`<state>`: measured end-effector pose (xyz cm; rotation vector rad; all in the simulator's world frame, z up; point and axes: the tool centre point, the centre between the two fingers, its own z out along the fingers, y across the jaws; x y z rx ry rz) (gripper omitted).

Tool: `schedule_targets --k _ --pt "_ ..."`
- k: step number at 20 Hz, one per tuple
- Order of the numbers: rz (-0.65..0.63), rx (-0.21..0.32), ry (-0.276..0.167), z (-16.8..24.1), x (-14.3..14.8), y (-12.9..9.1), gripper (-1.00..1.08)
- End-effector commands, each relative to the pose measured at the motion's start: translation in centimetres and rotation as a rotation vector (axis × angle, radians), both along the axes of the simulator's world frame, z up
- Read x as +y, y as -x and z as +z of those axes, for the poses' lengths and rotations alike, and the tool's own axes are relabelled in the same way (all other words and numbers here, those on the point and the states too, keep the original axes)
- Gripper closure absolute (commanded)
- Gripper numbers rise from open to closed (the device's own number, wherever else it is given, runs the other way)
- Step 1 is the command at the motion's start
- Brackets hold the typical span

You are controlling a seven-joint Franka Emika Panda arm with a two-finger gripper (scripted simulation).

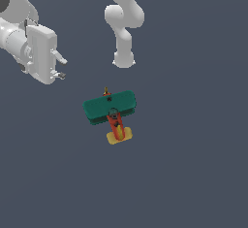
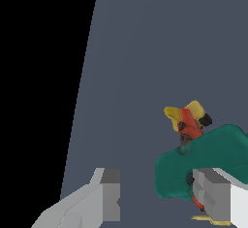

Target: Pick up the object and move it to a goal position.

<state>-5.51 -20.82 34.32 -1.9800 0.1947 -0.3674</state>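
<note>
The object, a toy biplane [image 1: 110,106] with teal-green wings, a red-orange fuselage and a yellow tail, rests on the dark grey floor near the middle of the exterior view. My gripper [image 1: 61,68] hangs well apart from it, toward the exterior view's upper left, tilted sideways with its two short fingers spread. It is open and holds nothing. In the wrist view the biplane [image 2: 203,154] lies beyond the gripper [image 2: 160,198], and one grey finger [image 2: 213,195] covers part of its wing and nose.
The arm's white links and base [image 1: 123,28] stand behind the biplane at the top centre of the exterior view. The grey floor [image 1: 193,173] spreads all around. In the wrist view the floor ends at a straight edge [image 2: 82,101] with black beyond.
</note>
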Motion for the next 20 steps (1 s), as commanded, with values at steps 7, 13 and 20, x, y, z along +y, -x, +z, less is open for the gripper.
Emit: schedule_targets --k 7,13,20 --pt "0.000 0.036 -0.071 -4.7 0.0 -0.5 -0.20" --pt "0.000 0.067 -0.114 -8.2 0.2 -0.6 -0.20" --pt "-0.001 0.105 -0.155 -12.2 0.7 -0.6 -0.20"
